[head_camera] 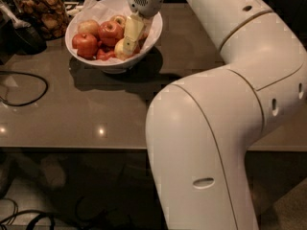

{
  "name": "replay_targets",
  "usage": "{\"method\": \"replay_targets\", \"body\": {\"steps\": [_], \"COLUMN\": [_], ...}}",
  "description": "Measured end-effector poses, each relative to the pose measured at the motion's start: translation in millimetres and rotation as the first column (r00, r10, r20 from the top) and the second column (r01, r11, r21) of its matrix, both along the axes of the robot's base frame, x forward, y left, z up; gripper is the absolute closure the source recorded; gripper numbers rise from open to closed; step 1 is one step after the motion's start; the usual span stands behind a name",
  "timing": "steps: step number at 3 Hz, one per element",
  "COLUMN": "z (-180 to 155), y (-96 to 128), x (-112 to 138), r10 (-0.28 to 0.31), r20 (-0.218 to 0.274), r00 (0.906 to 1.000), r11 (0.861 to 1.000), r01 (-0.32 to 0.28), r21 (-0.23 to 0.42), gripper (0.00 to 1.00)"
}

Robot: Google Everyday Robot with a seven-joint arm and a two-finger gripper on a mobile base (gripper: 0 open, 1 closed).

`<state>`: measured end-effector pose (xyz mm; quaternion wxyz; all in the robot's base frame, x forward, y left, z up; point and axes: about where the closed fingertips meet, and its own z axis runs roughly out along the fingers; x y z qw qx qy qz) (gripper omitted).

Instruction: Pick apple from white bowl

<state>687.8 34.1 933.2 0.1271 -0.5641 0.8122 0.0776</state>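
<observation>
We keep gripper (128,44) dipped into bowl (98,61), apple (118,49) right at its tip for grabbing; can't tell whether it's closed.

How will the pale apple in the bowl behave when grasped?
The apple looks firm and round, so probably rigid but prone to rolling. Red apples crowd it, likely limiting that. The gripper is down over it in the white bowl.

The pincer (128,44) hangs inside the white bowl (156,30), with red apples (85,44) packed just left of it. A glass jar (41,11) stands near the bowl's left rim. Bare tabletop (86,114) in front of the bowl gives passage, and a black cable (29,87) lies front-left. The robot's arm (230,104) fills the bowl's right side.
</observation>
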Motion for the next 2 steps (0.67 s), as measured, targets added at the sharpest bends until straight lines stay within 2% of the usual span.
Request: {"method": "replay_targets", "body": {"steps": [2], "z": [-5.7], "y": [8.7], "x": [-1.5], "r10": [0.020], "r20": [-0.015], "r00": [0.9997], "r11": [1.000], "r01": [-0.020], "r21": [-0.012], "gripper": [0.26]}}
